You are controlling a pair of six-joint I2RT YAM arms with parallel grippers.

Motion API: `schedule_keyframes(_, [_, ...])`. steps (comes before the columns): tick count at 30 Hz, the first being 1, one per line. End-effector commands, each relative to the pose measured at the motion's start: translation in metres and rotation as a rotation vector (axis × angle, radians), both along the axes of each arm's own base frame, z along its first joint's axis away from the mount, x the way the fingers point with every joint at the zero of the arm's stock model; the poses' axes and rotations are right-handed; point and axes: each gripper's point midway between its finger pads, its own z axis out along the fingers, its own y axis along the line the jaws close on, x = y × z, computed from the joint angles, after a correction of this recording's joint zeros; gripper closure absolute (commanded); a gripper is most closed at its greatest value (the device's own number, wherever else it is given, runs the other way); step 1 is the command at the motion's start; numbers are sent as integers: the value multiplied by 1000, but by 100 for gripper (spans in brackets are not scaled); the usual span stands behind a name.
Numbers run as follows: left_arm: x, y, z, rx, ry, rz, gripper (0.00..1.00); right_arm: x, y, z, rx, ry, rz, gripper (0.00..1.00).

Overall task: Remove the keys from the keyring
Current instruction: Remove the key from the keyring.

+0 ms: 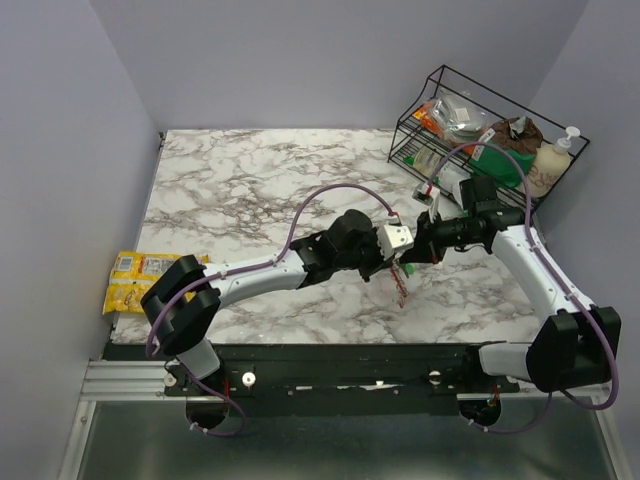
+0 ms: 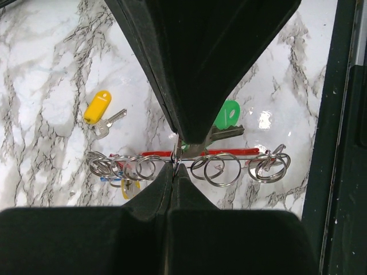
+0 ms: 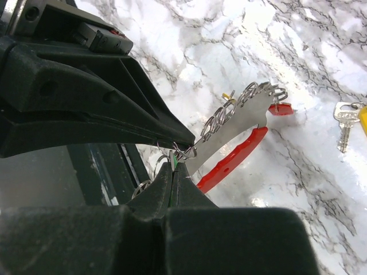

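Grey-veined marble table (image 1: 250, 180) is stretching under both arms, which are meeting near its middle. The left gripper (image 2: 176, 159) is pinching tight on the flat grey plate of the keyring (image 2: 229, 152), whose red bar is running behind a row of split rings (image 2: 221, 169). The right gripper (image 3: 174, 163) is clenching on what looks like the green key (image 2: 229, 116), with only a green sliver showing between its tips. One yellow key (image 2: 98, 107) is lying loose on the marble, apart from the keyring. Blue and yellow heads (image 2: 123, 184) are peeking from under the rings, mostly hidden and hard to count.
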Motion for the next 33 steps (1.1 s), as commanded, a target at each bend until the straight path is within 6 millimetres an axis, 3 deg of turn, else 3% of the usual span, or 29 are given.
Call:
schedule_keyframes(1, [8, 11, 38, -24, -42, 5, 100, 0, -9, -13, -23, 107, -17, 99])
schedule_keyframes(6, [19, 28, 2, 105, -100, 38, 100, 8, -17, -46, -104, 212, -17, 99])
schedule_keyframes(12, [19, 39, -40, 198, -85, 39, 100, 19, -19, -64, -134, 229, -47, 99])
schedule_keyframes(15, [20, 39, -50, 205, -81, 35, 100, 21, -19, -71, -139, 240, -52, 99])
schedule_keyframes(18, [15, 35, -58, 195, -42, 26, 100, 19, -17, -77, -150, 253, -48, 99])
schedule_keyframes(21, [19, 29, -49, 146, -52, 42, 100, 20, -20, -80, -173, 240, -54, 99])
schedule_keyframes(26, [23, 23, -49, 164, -31, 48, 100, 22, -22, -65, -192, 136, -57, 99])
schedule_keyframes(27, [18, 25, -57, 186, -3, 38, 100, 22, -19, -63, -199, 118, -46, 99])
schedule_keyframes(33, [16, 23, -59, 178, 25, 41, 100, 19, -3, -51, -228, 5, -4, 99])
